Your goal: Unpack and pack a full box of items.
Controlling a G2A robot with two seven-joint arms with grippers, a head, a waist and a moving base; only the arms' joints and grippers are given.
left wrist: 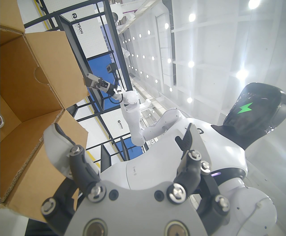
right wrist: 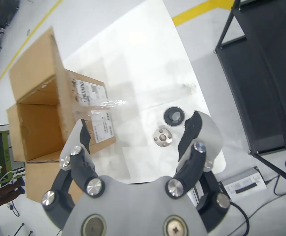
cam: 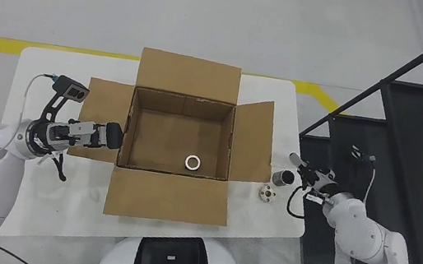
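Top view, centre: on the white table (cam: 62, 75) stands the open cardboard box (cam: 190, 74), flaps spread. The left gripper (cam: 115, 135) is just beside its left wall and the right gripper (right wrist: 138, 120) is at frame right, both spread wide and empty. A dark cylinder (cam: 282, 177) and a metal disc (cam: 268, 193) sit right of the box. One white ring (cam: 193, 161) lies inside.

One open cardboard box (cam: 190, 74) on one white table (cam: 55, 66). Inside the box, one white ring (cam: 193, 161). Outside it, on the tabletop, one dark round cup (cam: 282, 177) and one flanged metal disc (cam: 267, 193).
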